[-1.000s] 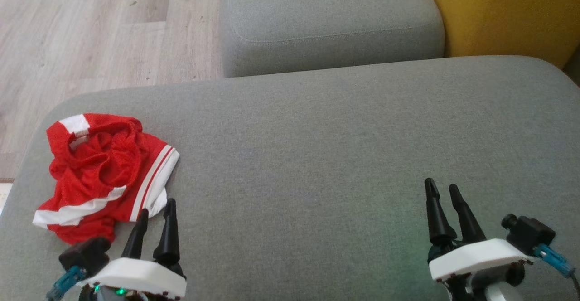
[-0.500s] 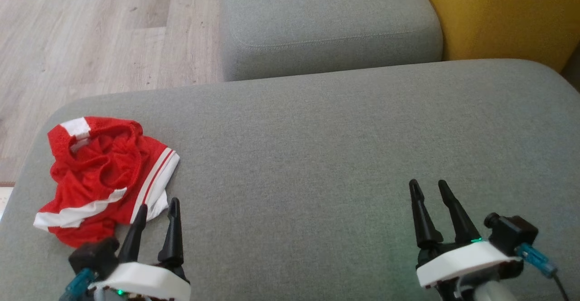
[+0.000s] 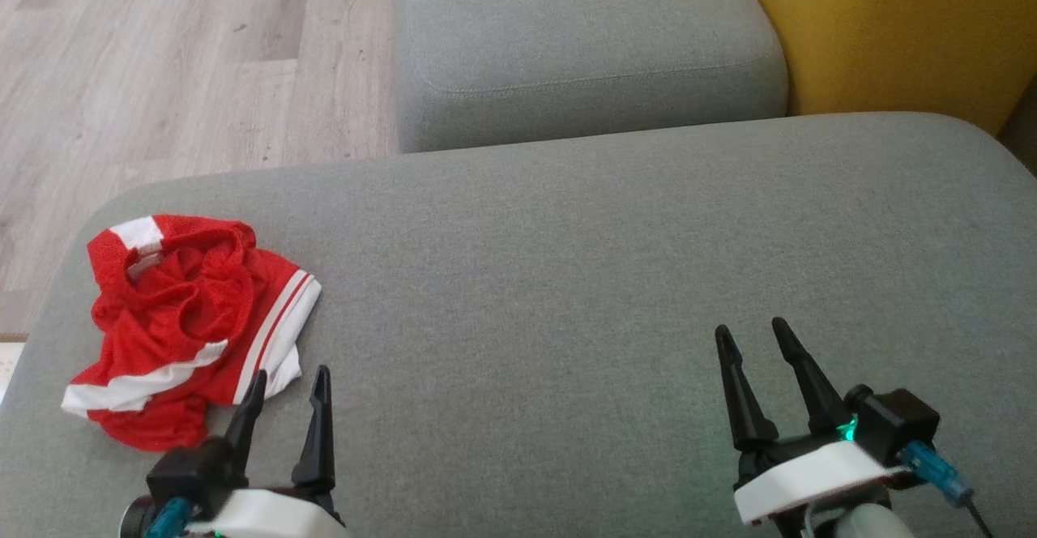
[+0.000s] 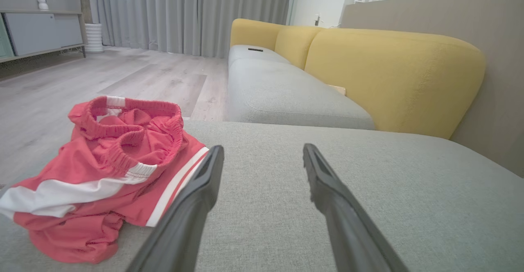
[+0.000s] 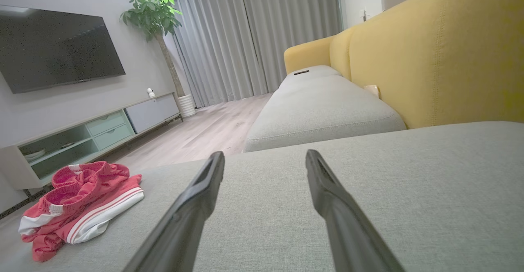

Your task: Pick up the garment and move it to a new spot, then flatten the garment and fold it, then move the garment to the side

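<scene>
Presently at pickup: our left gripper (image 3: 291, 373), jaws spread and empty, sits just beside the crumpled garment (image 3: 186, 311); right gripper (image 3: 750, 325), also open and empty, is far from it over bare cushion; next we must reach onto it

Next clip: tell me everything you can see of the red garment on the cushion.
The red garment looks like mesh sports shorts with a gathered elastic waistband, white panels and a white-and-red striped hem. It lies crumpled in a loose heap, waistband open upward, near the left end of the grey sofa cushion, resting on it. The open left gripper points just beside the striped hem, gripping nothing; whether a fingertip brushes the fabric I cannot tell.
</scene>
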Motion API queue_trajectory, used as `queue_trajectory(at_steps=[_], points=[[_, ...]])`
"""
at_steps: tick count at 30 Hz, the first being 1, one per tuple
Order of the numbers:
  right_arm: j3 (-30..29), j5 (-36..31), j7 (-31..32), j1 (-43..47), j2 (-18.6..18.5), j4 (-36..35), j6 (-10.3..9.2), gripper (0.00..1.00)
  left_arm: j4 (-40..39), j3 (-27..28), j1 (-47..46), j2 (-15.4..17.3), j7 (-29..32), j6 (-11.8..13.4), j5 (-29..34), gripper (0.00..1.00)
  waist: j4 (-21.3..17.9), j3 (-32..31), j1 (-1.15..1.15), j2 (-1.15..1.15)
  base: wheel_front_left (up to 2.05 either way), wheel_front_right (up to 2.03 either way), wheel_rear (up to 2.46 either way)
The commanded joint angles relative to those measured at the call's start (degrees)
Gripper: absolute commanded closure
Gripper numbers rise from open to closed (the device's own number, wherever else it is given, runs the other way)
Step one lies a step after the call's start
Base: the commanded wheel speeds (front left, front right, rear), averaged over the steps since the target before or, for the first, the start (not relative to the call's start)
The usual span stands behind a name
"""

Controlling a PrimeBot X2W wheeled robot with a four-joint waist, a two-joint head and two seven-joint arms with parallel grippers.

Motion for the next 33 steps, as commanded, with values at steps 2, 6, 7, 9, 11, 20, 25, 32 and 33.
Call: queue_trajectory(at_steps=[2,6,7,9,11,20,25,32,33], points=[[1.1,-2.7,-1.2,-1.3,0.0,-1.9,0.51,0.00,-2.5,1.8,-2.3,0.0,-1.1,-0.1,2.5,0.00,-0.1,-0.1,0.00,0.00,0.00,0.00,0.00],[1.1,-5.3,-1.9,-1.1,0.2,-1.6,0.55,0.00,-2.9,2.0,-2.1,-0.1,-1.7,-0.1,5.8,0.00,-0.1,-0.4,0.00,0.00,0.00,0.00,0.00],[1.3,-6.7,-2.2,-1.0,0.2,-1.6,0.56,0.00,-3.1,2.0,-2.0,-0.1,-2.1,-0.1,7.4,0.00,-0.1,-0.5,0.00,0.00,0.00,0.00,0.00],[1.5,-8.0,-2.5,-1.0,0.3,-1.5,0.58,0.00,-3.3,2.1,-1.9,-0.2,-2.4,-0.1,8.7,0.00,-0.1,-0.7,0.00,0.00,0.00,0.00,0.00],[1.8,-9.4,-2.8,-0.9,0.3,-1.5,0.59,0.00,-3.5,2.2,-1.7,-0.2,-2.7,-0.1,10.0,0.00,-0.1,-0.8,0.00,0.00,0.00,0.00,0.00],[1.5,-9.8,-2.9,-1.0,0.6,-0.9,0.59,0.00,-2.8,3.3,-1.5,-0.5,-2.8,-0.9,9.1,0.00,-0.1,-0.9,0.00,0.00,0.00,0.00,0.00],[1.4,-9.8,-2.9,-0.8,0.6,-0.8,0.59,0.00,-2.3,3.3,-1.5,-0.6,-2.8,-1.5,8.7,0.00,0.1,-1.0,0.00,0.00,0.00,0.00,0.00],[1.5,-9.6,-2.9,0.2,0.7,-1.1,0.59,0.00,-2.4,4.1,-1.4,-0.6,-2.8,-1.2,9.5,0.00,2.7,-0.6,0.00,0.00,0.00,0.00,0.00],[1.5,-9.7,-2.9,0.3,0.6,-1.2,0.59,0.00,-2.5,4.2,-1.4,-0.6,-2.8,-1.1,9.7,0.00,3.4,-0.4,0.00,0.00,0.00,0.00,0.00]])
